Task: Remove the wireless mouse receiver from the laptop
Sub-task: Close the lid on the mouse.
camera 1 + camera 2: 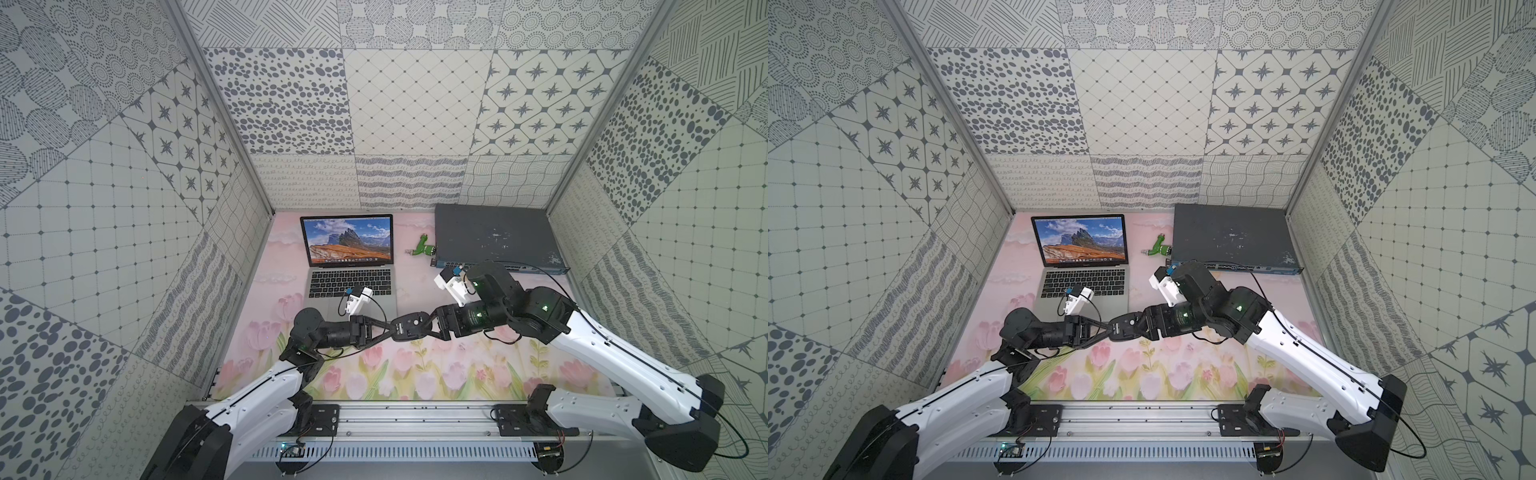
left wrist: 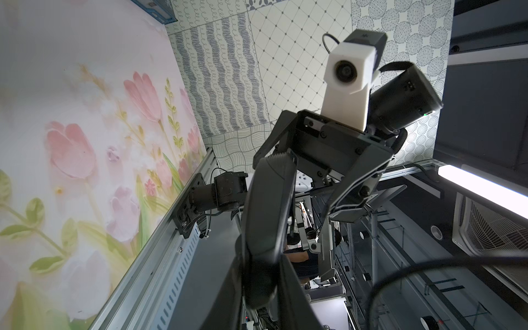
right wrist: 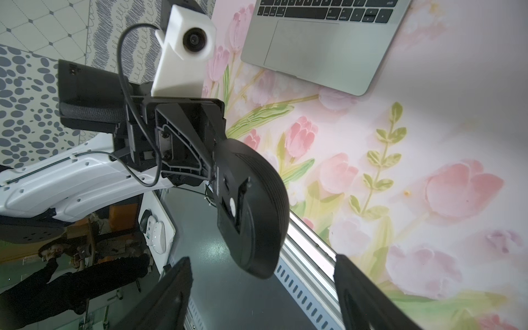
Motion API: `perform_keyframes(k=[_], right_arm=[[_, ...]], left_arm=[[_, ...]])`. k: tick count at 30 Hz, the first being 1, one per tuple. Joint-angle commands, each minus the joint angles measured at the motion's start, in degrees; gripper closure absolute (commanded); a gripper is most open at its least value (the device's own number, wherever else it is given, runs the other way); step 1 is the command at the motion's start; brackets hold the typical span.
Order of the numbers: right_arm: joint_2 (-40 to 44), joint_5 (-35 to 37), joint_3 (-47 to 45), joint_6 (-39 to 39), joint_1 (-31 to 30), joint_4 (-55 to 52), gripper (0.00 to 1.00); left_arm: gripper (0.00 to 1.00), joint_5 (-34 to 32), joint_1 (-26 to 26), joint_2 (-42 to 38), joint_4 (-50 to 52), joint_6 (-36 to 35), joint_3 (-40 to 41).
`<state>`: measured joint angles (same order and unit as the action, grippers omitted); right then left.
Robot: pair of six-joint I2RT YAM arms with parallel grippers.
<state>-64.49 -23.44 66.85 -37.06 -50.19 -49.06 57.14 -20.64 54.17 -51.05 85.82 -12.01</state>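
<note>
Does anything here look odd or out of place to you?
Yes: the black mouse isn't on the table. The left gripper pinches it in mid-air near the laptop, underside showing, with the right gripper open around its other end. The grey box also has white scuffs on top.

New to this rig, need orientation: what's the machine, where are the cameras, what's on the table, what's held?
Two robot arms work over a floral mat. Two pictures look down from overhead; the other two come from a camera on each wrist. On the mat: an open laptop, a grey box, a small green plug-like object. The jaws of the left arm grip a black mouse; those of the right arm stand open around its other end. The receiver cannot be made out.
</note>
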Motion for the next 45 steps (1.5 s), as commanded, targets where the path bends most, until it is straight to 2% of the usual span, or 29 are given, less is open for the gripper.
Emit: perform_keyframes(k=[1,45], right_arm=[[-0.77,1.03,1.68,0.14,-0.34,1.76,0.20],[-5.60,2.65,0.35,0.62,-1.13,1.84,0.23]], left_arm=[[0.97,0.72,0.34,-0.10,-3.92,-1.73,0.14],[0.97,1.04,0.34,0.14,-3.89,-2.05,0.23]])
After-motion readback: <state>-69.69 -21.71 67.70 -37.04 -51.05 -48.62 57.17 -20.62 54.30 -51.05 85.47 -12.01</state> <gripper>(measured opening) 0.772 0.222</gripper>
